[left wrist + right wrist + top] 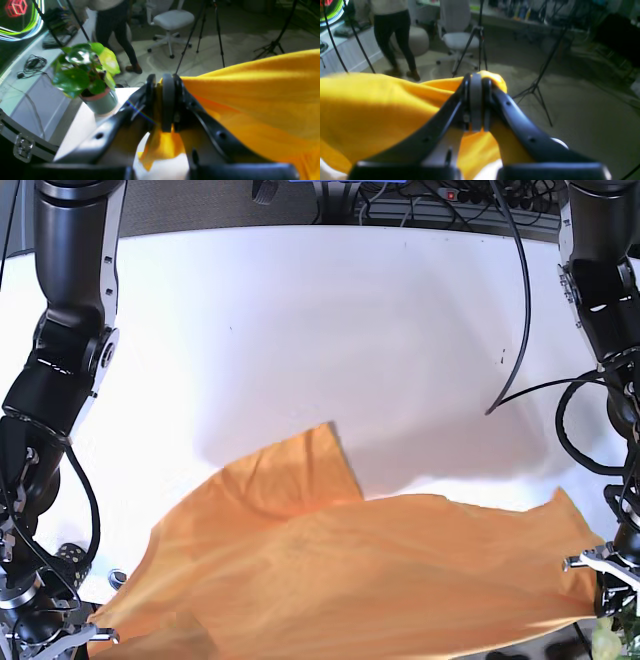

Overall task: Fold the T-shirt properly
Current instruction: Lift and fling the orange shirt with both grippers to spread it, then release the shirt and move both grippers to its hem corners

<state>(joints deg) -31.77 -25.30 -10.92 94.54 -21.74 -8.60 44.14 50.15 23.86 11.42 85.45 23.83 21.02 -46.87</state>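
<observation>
Base view shows the orange-yellow T-shirt [350,570] stretched across the near edge of the white table [300,330], lifted at both lower corners, with one sleeve [290,470] lying flat on the table toward the middle. The left end effector [166,105] appears at that view's right; in its wrist view its jaws are pressed together on a bunch of shirt fabric, with cloth hanging below them and a broad sheet spreading off to the right. The right end effector [476,102], at the base view's left, is likewise pinching a fold of the T-shirt between its closed jaws, the fabric spreading left. A potted plant [87,75] stands on the table corner beside the left end effector. A dark cable [525,320] trails over the table.
</observation>
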